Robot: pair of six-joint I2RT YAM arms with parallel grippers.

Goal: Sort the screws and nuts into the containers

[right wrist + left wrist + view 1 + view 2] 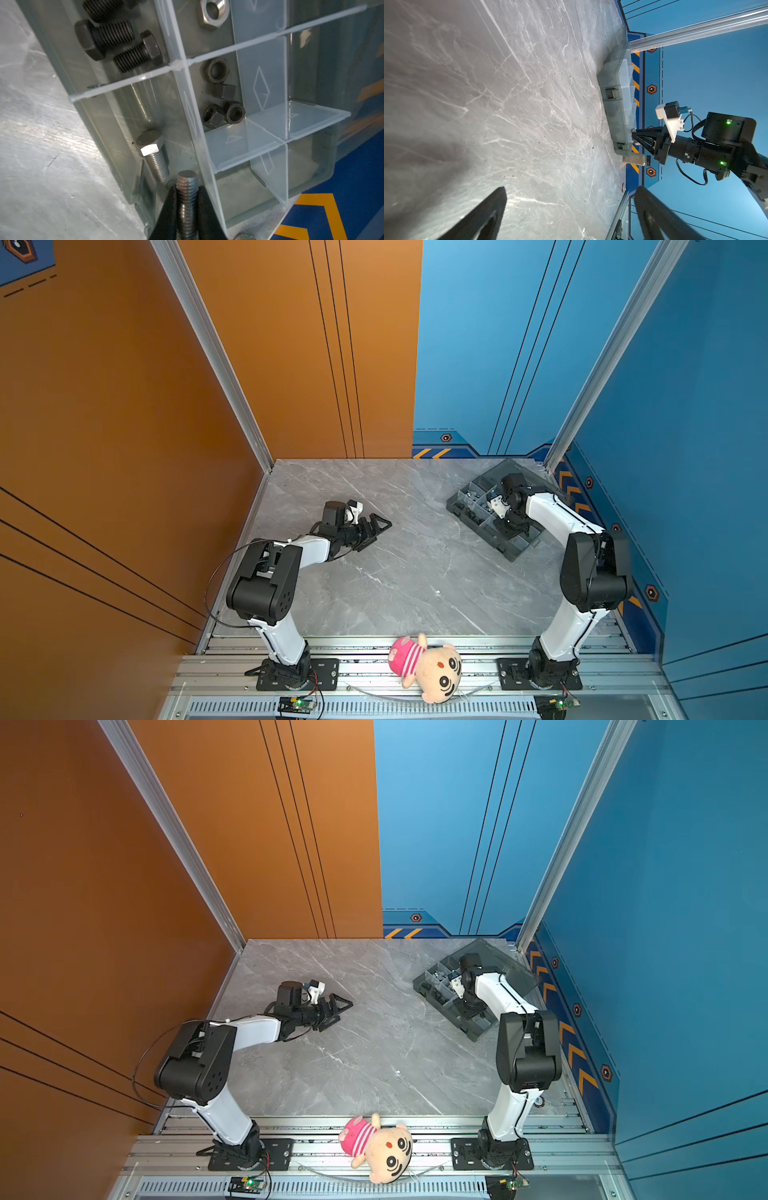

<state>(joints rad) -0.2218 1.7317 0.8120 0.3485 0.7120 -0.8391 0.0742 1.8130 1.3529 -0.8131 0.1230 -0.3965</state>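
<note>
1. Silver screw (186, 180) is pinched by its threads in my right claw (187, 192), which is closed tight on it.
2. I see it hang over the organizer box (108, 124), at the part where one silver bolt (154, 158) lies.
3. Black bolts (108, 37), black nuts (218, 70) and a silver nut (214, 12) each sit in their own parts.
4. My left claw (384, 525) is wide open and holds nothing. It is low over the desk (374, 593), well apart from the box.
</note>
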